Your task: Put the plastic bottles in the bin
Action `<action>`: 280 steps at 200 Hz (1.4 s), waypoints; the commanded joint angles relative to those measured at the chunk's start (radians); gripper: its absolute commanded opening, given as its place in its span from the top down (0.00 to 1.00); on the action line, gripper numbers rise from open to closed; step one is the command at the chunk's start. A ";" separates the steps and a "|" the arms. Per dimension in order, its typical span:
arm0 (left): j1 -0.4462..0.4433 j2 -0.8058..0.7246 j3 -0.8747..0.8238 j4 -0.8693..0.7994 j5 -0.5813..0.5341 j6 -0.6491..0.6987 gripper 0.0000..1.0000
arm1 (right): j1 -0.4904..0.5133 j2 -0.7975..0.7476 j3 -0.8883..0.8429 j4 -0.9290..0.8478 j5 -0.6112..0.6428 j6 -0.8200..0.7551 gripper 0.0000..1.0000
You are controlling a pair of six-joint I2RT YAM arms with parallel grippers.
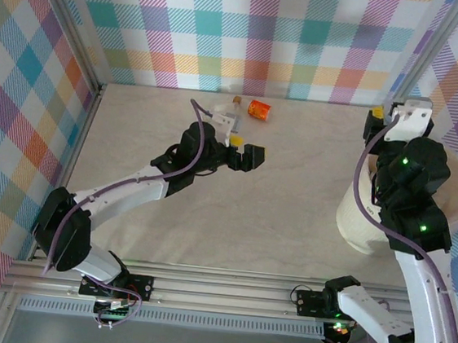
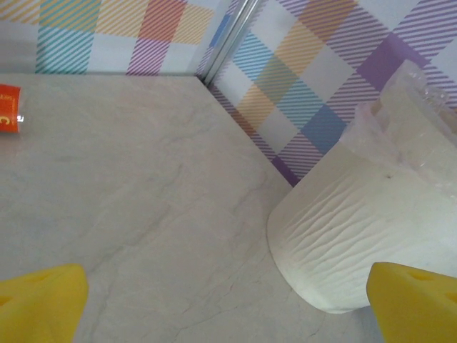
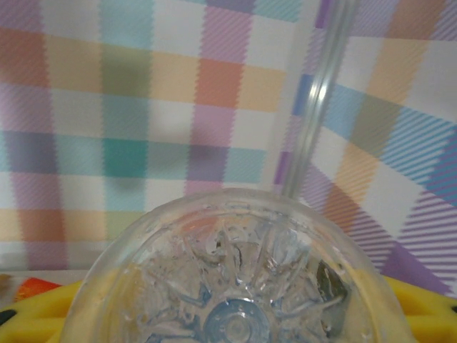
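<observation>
Standing at the right side of the bench (image 1: 289, 227), the bin (image 1: 355, 222) is recorded as a large cream-white bucket with a ribbed wall and a thin translucent liner; in the top view it is partly covered by the right arm (image 1: 411, 191). Entry for the right gripper (image 3: 235, 318): clamped on a clear plastic bottle (image 3: 235, 279), whose moulded base is seen close to the wrist camera between the yellow fingers (image 3: 50, 314); the gripper is placed past the bin's far side, toward the back right corner of the checked walls. Entry for the left gripper (image 2: 227, 307): jaws spread wide over bare bench near the middle, well apart from the bin. An orange-labelled bottle (image 1: 260, 109) is listed lying on the bench near the back wall, beyond the left gripper. A small orange-capped item (image 1: 236, 100) just beside it is a clear plastic bottle.
</observation>
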 commanded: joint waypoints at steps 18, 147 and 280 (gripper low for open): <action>-0.009 0.028 0.039 -0.008 -0.022 -0.016 0.00 | -0.218 0.085 0.112 -0.280 -0.066 0.091 0.56; -0.007 0.013 -0.003 -0.053 -0.062 -0.013 0.00 | -0.455 0.366 0.376 -0.814 -0.393 0.278 0.06; 0.008 -0.033 -0.076 -0.029 -0.196 -0.046 0.00 | -0.362 0.251 0.311 -0.609 -0.674 0.310 0.00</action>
